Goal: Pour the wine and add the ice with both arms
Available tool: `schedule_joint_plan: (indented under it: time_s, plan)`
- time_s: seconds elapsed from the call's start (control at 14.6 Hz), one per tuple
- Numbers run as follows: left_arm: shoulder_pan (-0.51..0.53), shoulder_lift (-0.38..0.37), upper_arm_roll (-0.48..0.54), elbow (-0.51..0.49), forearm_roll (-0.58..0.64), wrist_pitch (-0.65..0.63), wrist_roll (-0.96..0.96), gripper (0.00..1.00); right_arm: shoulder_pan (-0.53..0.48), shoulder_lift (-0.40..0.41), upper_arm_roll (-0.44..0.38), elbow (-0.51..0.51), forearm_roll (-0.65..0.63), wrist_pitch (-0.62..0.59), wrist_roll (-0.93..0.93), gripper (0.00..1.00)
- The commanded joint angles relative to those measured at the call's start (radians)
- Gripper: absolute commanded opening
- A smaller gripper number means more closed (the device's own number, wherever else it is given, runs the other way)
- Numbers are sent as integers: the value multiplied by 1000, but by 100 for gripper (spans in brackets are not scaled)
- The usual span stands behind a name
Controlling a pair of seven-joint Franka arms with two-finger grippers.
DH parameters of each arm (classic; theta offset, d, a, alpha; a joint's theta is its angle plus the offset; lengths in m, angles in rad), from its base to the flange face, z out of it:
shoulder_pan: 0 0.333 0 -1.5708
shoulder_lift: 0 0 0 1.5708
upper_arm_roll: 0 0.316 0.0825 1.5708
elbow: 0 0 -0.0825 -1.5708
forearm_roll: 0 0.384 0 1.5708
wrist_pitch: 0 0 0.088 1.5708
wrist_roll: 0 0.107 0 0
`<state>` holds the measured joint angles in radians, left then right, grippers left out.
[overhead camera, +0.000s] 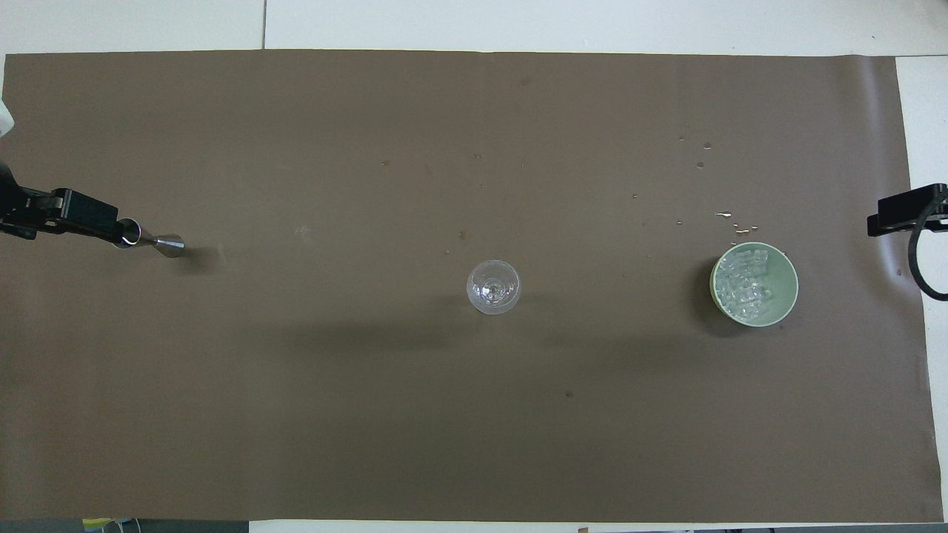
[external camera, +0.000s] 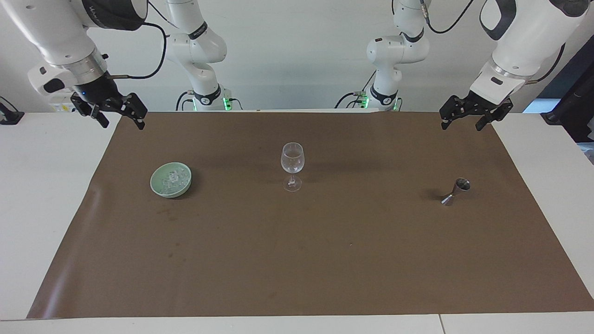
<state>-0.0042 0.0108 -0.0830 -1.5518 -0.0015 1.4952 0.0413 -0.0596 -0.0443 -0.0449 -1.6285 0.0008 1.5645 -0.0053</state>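
Observation:
A clear stemmed wine glass (external camera: pixel 292 162) stands upright in the middle of the brown mat (external camera: pixel 297 260); it also shows in the overhead view (overhead camera: pixel 493 286). A pale green bowl (external camera: pixel 160 188) (overhead camera: pixel 781 303) holds several ice cubes (external camera: pixel 172 178) (overhead camera: pixel 744 285) toward the right arm's end. A small metal jigger (external camera: pixel 456 191) (overhead camera: pixel 152 238) stands toward the left arm's end. My left gripper (external camera: pixel 462 121) (overhead camera: pixel 78 220) hangs open and empty over the mat's edge near the jigger. My right gripper (external camera: pixel 121 120) (overhead camera: pixel 900 215) hangs open and empty over the mat's corner, apart from the bowl.
Small water drops (overhead camera: pixel 729 218) lie on the mat just farther from the robots than the bowl. White table (external camera: pixel 46 185) borders the mat on all sides.

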Motion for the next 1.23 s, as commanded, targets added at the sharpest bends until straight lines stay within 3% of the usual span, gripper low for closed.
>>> schedule_joint_plan:
  time_s: [0.0, 0.41, 0.55, 0.82, 1.02, 1.16]
  plan:
    - [1, -9, 2, -11, -14, -15, -79, 100, -11, -12, 8, -13, 10, -9, 11, 100]
    - [111, 41, 5, -2, -179, -29, -398, 100, -11, -12, 8, -14, 10, -9, 11, 100]
    - [171, 124, 5, 36, -230, -29, -484, 100, -9, -12, 8, -13, 10, -9, 10, 100]
    - [176, 322, 96, 180, -320, -23, -709, 100, -11, -12, 8, -13, 10, -9, 11, 100]
    - [175, 380, 202, 180, -492, 34, -868, 100, -9, -12, 8, -14, 10, -9, 11, 100]
    - [182, 426, 215, 180, -538, 24, -908, 100, -11, -12, 8, -13, 10, -9, 11, 100]
